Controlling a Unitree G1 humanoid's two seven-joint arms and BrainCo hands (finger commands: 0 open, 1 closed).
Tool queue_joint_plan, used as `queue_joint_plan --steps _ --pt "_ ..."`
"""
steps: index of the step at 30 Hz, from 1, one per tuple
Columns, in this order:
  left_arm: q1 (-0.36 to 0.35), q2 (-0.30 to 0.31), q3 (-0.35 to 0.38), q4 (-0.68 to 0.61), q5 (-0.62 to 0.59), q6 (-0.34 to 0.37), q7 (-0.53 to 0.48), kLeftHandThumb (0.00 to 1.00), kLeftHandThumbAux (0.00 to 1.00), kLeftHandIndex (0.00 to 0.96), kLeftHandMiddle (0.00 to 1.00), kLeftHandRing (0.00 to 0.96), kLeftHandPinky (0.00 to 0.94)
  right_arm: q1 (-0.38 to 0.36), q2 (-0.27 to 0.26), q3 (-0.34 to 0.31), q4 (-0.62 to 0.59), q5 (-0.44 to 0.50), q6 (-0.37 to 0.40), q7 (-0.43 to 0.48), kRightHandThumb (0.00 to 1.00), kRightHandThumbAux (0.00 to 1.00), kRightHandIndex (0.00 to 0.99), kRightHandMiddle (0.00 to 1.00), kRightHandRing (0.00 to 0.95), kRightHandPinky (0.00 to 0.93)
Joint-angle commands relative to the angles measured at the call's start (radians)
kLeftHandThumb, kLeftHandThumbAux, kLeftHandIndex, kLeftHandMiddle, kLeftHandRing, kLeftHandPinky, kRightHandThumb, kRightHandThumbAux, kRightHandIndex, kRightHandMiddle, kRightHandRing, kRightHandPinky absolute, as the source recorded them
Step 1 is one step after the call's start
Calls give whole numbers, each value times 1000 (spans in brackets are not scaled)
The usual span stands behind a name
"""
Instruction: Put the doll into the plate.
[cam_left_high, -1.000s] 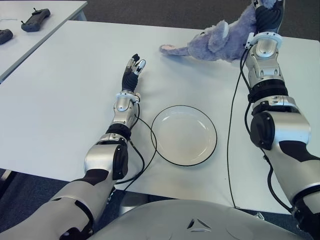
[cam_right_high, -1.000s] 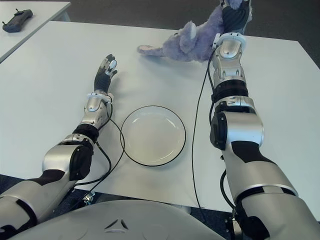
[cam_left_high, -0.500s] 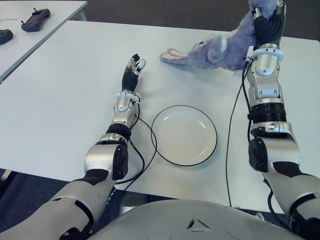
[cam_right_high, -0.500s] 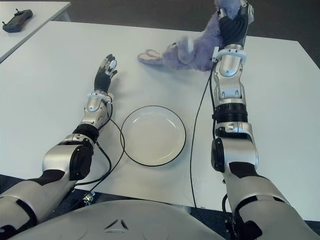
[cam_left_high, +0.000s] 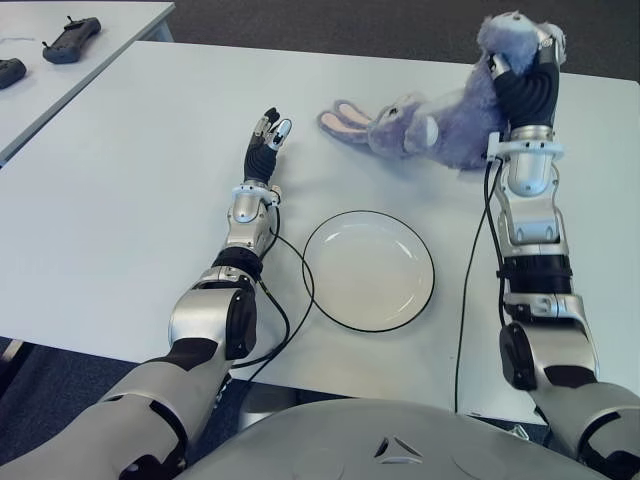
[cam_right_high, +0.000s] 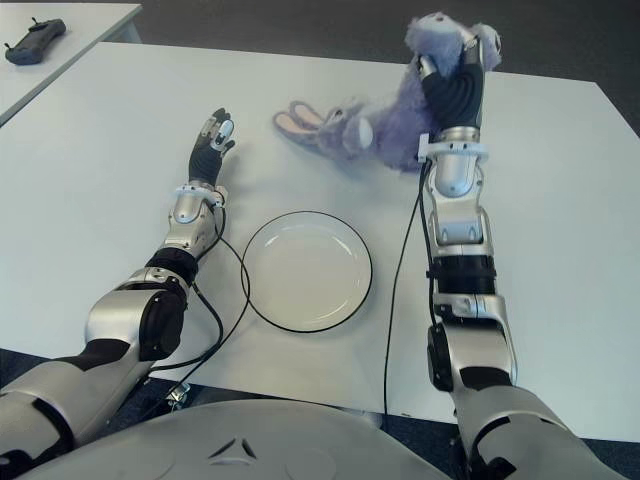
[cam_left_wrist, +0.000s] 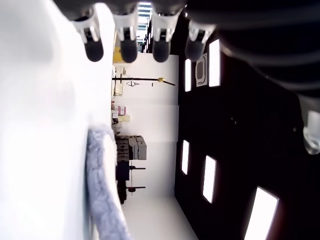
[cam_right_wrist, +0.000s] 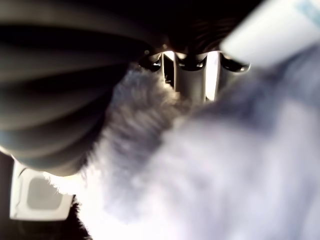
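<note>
Doll gripped at one end, plate not yet reached

Nearest, the plate (cam_left_high: 368, 270) sits bare on the tabletop (cam_left_high: 120, 200); beyond it to the left the left hand (cam_left_high: 266, 135) shows with fingers spread; farthest, the right hand (cam_left_high: 522, 80) clutches the doll (cam_left_high: 440, 110), whose hanging ears could drag and miss the rim
</note>
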Motion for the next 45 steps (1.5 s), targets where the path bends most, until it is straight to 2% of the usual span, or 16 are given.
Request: queue_joint_plan --steps 1,8,18,30,33,39,45 --pt "258 -38 -8 174 14 140 41 0 384 0 0 0 0 93 3 29 -91 -22 -70 39 728 708 442 847 855 866" --pt "253 -29 5 182 3 171 27 0 388 0 0 0 0 124 10 35 -101 -23 -108 45 726 708 442 847 852 864" --pt "257 -31 6 178 2 137 26 0 379 0 0 0 0 163 11 46 -132 -47 -164 50 721 708 441 845 847 853" --pt "258 -30 -3 179 13 152 38 0 390 0 0 0 0 137 15 38 -113 -104 -291 2 718 709 441 845 845 848" --pt "257 -30 -4 180 14 150 36 0 386 0 0 0 0 118 20 35 -106 -115 -325 -15 719 709 441 845 843 850" --pt "257 -29 -1 180 10 143 29 0 385 0 0 0 0 87 18 22 -104 -113 -342 -17 719 709 441 848 844 859" --pt "257 -25 -1 183 13 153 31 0 378 0 0 0 0 -72 -13 -23 -38 -83 -317 -20 725 709 441 864 861 876"
